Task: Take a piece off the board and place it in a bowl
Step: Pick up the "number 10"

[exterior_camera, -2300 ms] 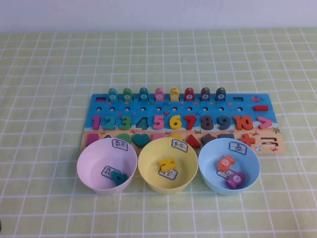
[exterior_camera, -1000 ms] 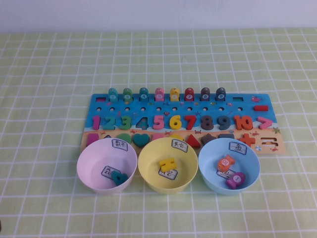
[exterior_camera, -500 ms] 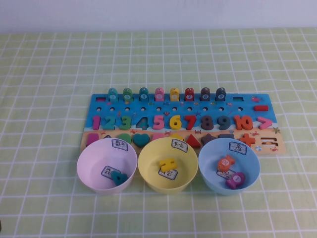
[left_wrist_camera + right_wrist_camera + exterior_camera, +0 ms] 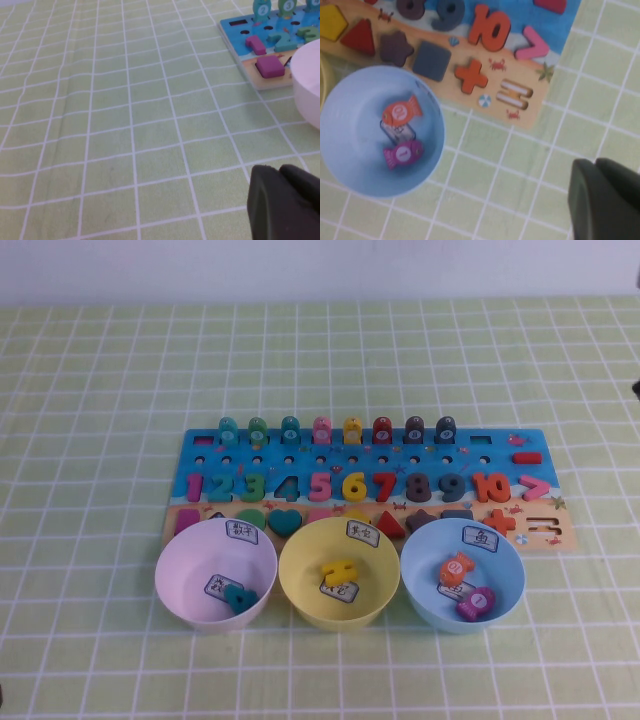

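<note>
The flat orange "10" piece (image 4: 489, 28) sits seated in the blue-and-tan puzzle board (image 4: 480, 445) — untouched. Right pincer (image 4: 605, 197) hovers closed beside the board's corner, off the pale blue bowl (image 4: 180, 570); left pincer (image 4: 282, 200) parked low over the counter, state unclear.

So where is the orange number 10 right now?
In the high view the orange 10 sits on the board, toward the robot's right end of the number row, between the dark 9 and the pink arrow sign.

High view angled down over board (image 4: 375, 485), wrist views low, close, sharing its edges.
</note>
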